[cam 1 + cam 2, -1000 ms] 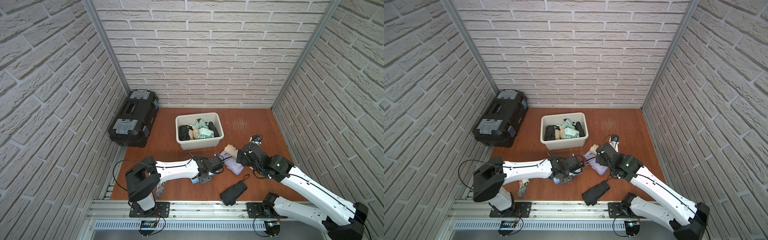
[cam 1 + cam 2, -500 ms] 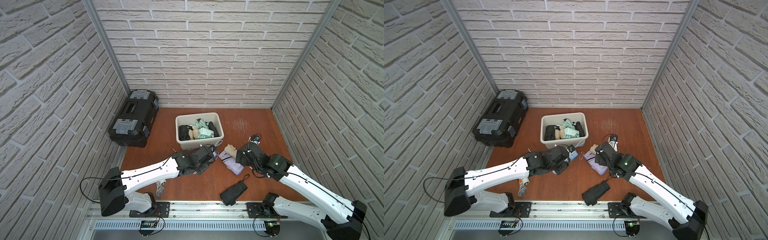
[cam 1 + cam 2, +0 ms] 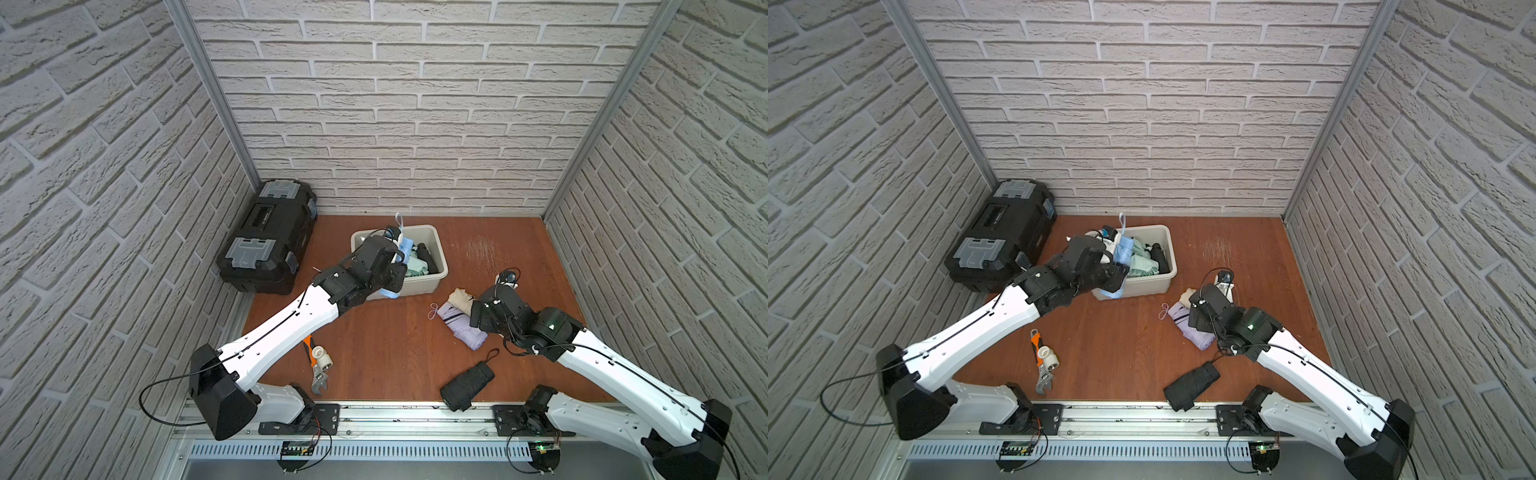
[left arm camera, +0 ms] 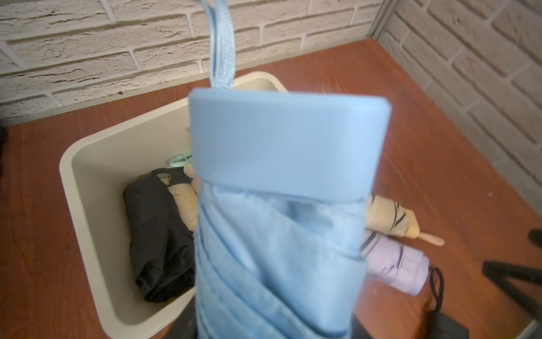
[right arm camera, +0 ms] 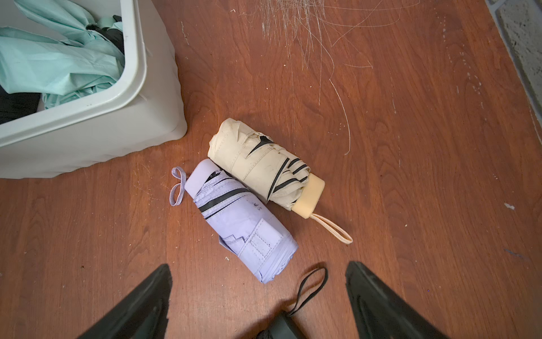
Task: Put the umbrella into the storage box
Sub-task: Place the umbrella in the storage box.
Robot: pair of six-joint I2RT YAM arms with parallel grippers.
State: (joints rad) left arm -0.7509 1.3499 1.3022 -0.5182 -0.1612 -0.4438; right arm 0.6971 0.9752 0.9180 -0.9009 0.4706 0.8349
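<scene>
The brown wooden tabletop (image 3: 374, 353) filled the brick-walled cell. At its 10 o'clock corner sat a black toolbox (image 3: 268, 237) with grey latches. Towards 12 o'clock stood the off-white storage box (image 3: 432, 278), which held black, cream and mint-green folded umbrellas.

The left gripper (image 3: 395, 272) was clamped partway shut on a light-blue umbrella (image 4: 281, 205). It held that umbrella roughly upright, strap end up, over the box's 7 o'clock corner. The umbrella was not inside the box, and I could not tell whether it touched the rim.

The right gripper (image 5: 258, 268) hung with its jaws spread wide and empty at about 3 o'clock on the tabletop. It was above a lilac umbrella (image 5: 243, 220) and a cream umbrella (image 5: 261, 164), which lay touching side by side just off the box's 4 o'clock corner.

A black umbrella (image 3: 467, 384) lay at 5 o'clock by the front rail. An orange-handled wrench (image 3: 318, 376) rested at 7 o'clock, with a small white pipe fitting (image 3: 323, 358) lying on it.
</scene>
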